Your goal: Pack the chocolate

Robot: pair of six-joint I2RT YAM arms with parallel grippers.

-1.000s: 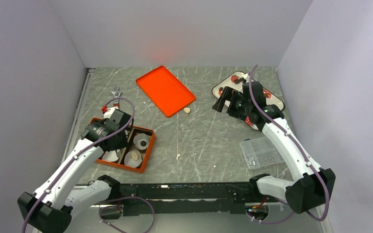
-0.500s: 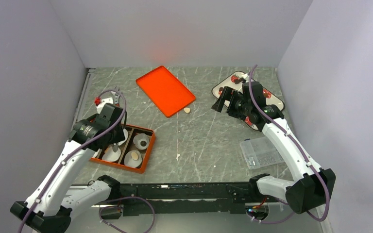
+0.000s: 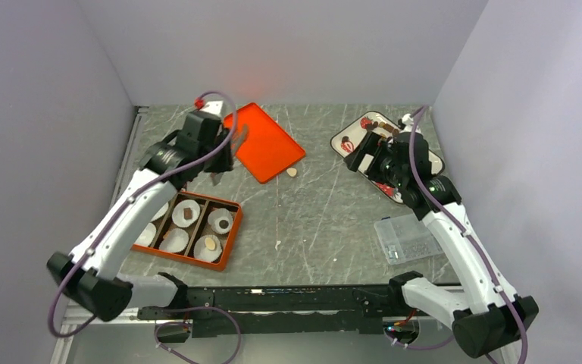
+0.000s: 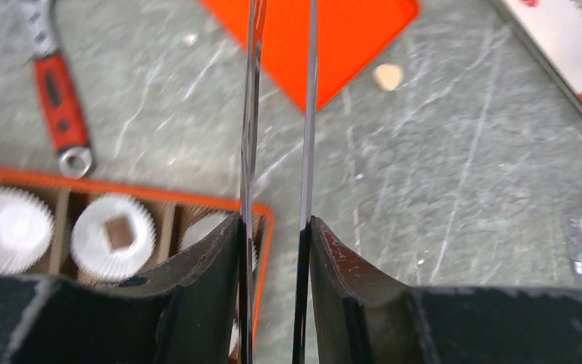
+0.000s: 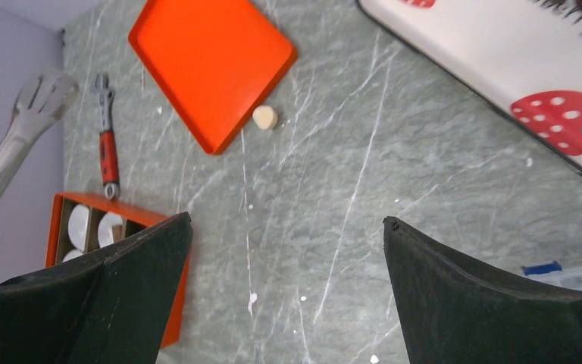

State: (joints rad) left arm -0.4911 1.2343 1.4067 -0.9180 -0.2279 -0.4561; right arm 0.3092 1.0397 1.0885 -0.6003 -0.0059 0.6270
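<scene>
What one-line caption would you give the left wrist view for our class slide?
Left gripper grips metal tongs over the table; a brown chocolate square sits in a paper cup nearby.

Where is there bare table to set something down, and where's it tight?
Bare: the middle, between the orange box and the clear case, below the orange lid. Crowded: the far right, where the open right gripper hangs by the strawberry tray, and the lid's left corner, where the left gripper holds tongs.

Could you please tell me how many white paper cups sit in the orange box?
6 paper cups in the orange box: far row left, middle, right; near row left, middle, right. The left arm partly covers the leftmost two.
</scene>
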